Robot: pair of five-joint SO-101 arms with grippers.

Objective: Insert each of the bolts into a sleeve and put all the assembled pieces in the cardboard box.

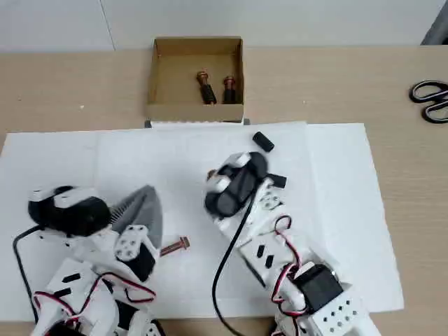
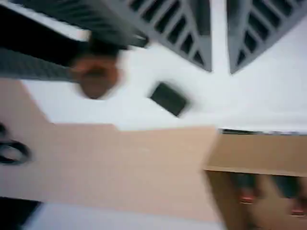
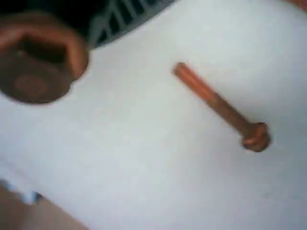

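My right gripper (image 1: 213,178) is at mid-table, shut on a copper bolt whose head (image 3: 36,72) looms close in the right wrist view. A black sleeve (image 1: 277,180) lies just beside that arm. Another black sleeve (image 1: 262,141) rests on the white paper nearer the cardboard box (image 1: 158,77), and it also lies ahead of my left fingers (image 2: 168,98). A loose bolt (image 1: 175,246) lies on the paper beside my left gripper (image 1: 143,203), which has a narrow gap between its grey fingers (image 2: 192,33) and holds nothing. Two assembled pieces (image 1: 215,87) lie inside the box.
White paper (image 1: 336,210) covers the near table. Scissors (image 1: 430,100) lie at the far right edge on bare wood. A dark cable (image 1: 227,269) trails down from the right arm.
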